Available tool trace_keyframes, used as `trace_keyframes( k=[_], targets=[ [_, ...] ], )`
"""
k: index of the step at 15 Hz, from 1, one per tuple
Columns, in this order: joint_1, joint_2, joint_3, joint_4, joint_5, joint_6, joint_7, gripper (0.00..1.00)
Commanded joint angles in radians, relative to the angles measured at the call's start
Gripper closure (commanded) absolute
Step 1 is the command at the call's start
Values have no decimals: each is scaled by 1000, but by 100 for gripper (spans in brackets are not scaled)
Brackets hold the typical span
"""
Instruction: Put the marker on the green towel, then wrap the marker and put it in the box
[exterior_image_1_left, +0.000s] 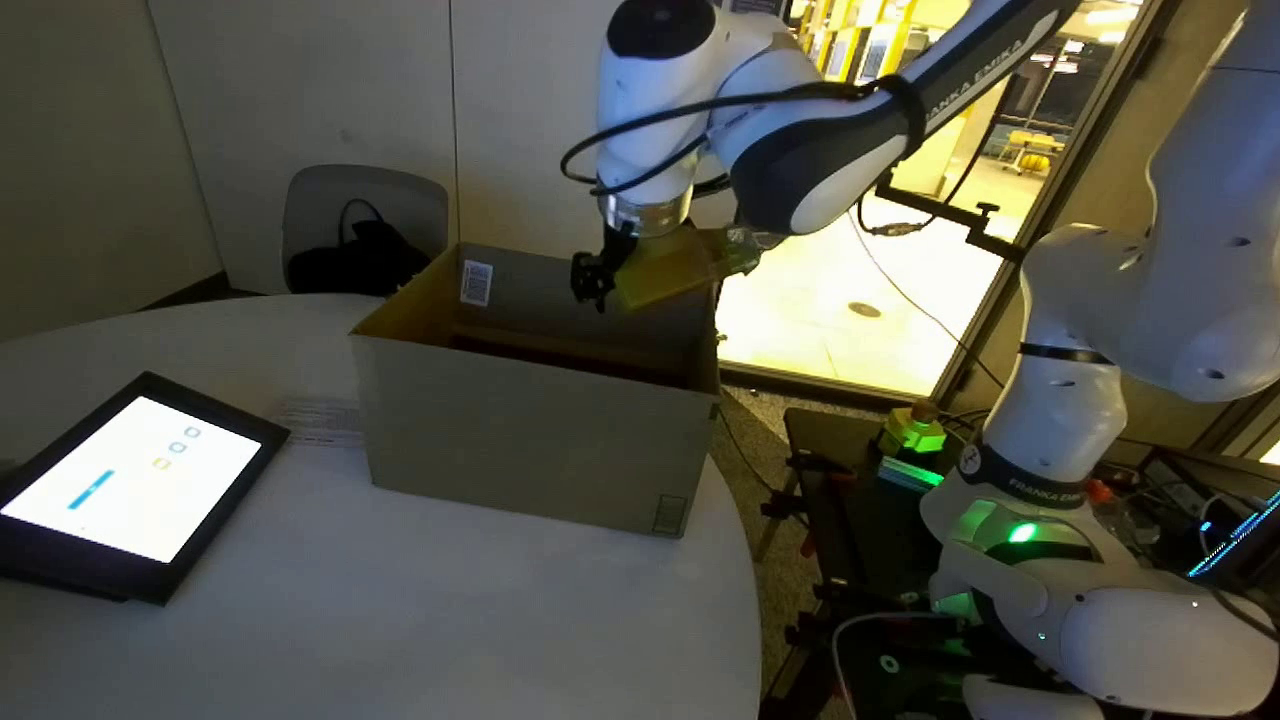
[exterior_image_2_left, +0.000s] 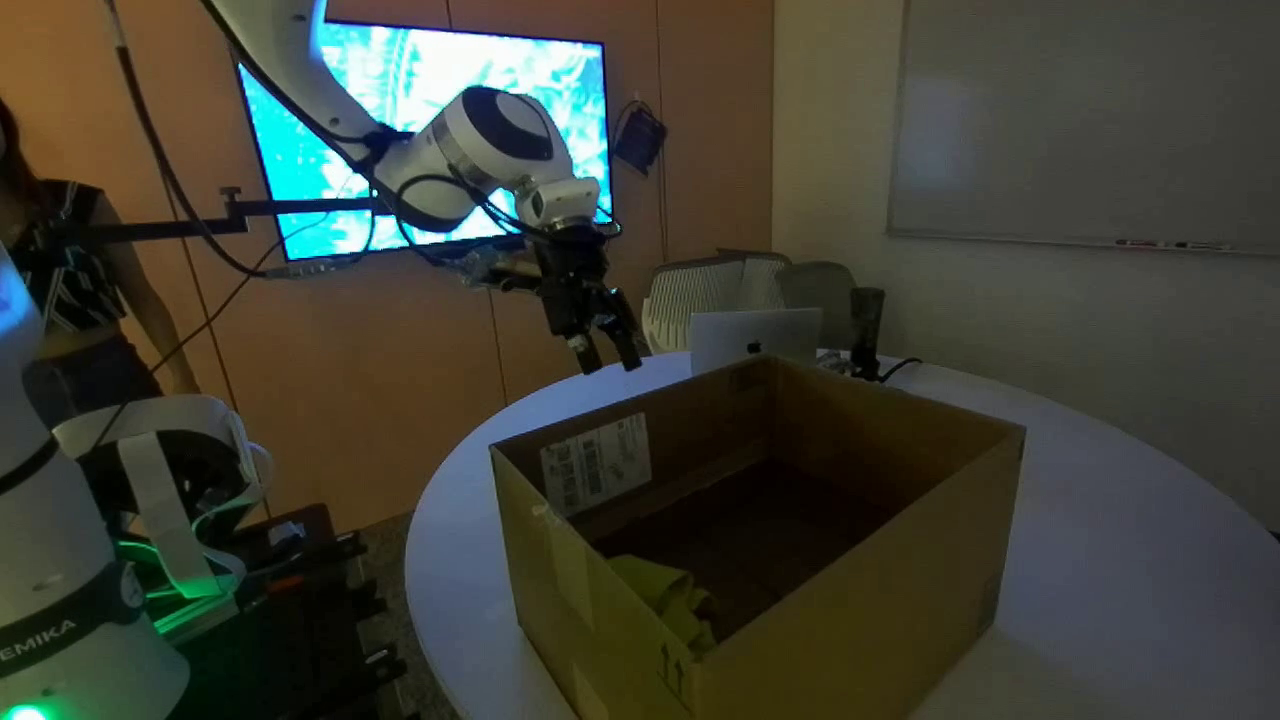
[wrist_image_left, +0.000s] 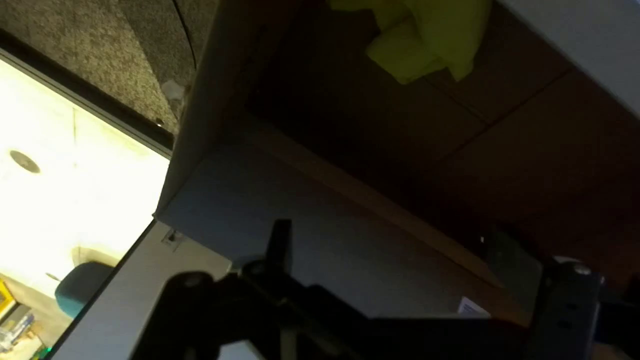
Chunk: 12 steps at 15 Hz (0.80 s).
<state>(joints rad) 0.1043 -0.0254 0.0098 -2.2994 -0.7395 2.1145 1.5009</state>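
The green towel lies crumpled inside the box. It shows in an exterior view (exterior_image_2_left: 662, 598) in a near corner of the box and in the wrist view (wrist_image_left: 432, 40) at the top. The box is a large open brown carton on the round table, seen in both exterior views (exterior_image_1_left: 540, 445) (exterior_image_2_left: 860, 600). Its inner wall also shows in the wrist view (wrist_image_left: 320, 215). My gripper is above the box in both exterior views (exterior_image_1_left: 590, 285) (exterior_image_2_left: 611, 365). In the wrist view its fingers (wrist_image_left: 395, 230) are wide apart with nothing between them. The marker is not visible.
A black tablet with a lit screen (exterior_image_1_left: 135, 480) and a sheet of paper (exterior_image_1_left: 320, 420) lie on the white round table (exterior_image_1_left: 450, 620) beside the box. A silver laptop (exterior_image_2_left: 755, 338) and a dark upright object (exterior_image_2_left: 866, 325) stand behind the box.
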Motion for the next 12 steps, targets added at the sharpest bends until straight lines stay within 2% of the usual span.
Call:
trace_keyframes(
  k=[1, 6, 9, 10, 12],
  targets=[
    [12, -135, 59, -2, 75, -7, -152, 0],
    [54, -263, 120, 31, 392, -59, -485, 0],
    [65, -317, 128, 44, 549, -138, -687, 0],
    [27, -280, 161, 34, 488, -91, -577, 0],
    [28, -309, 162, 35, 534, -120, -649, 0]
  ],
)
